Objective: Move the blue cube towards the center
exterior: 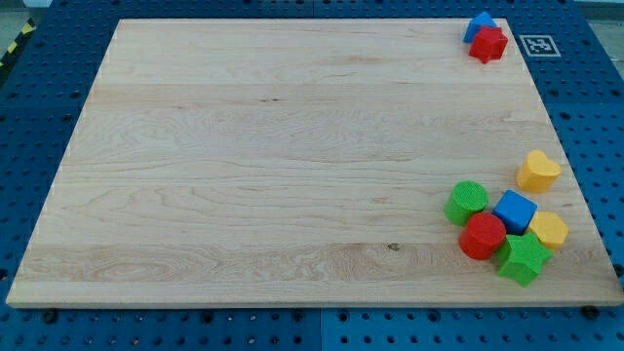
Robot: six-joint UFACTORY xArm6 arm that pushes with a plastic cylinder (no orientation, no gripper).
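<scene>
The blue cube [515, 211] sits near the view's bottom right corner of the wooden board [273, 156], packed in a cluster. A green cylinder [467, 202] touches its left side. A red cylinder [483, 236] is just below-left of it. A green star block [524, 258] is below it. A yellow block [549, 230] is at its lower right. A yellow heart-shaped block [538, 171] lies a little above it. My tip does not show in this view.
At the view's top right corner a blue triangular block [480, 24] touches a red star-like block [488, 44]. A black-and-white marker tag [539, 45] sits just off the board's right edge. Blue pegboard [39, 117] surrounds the board.
</scene>
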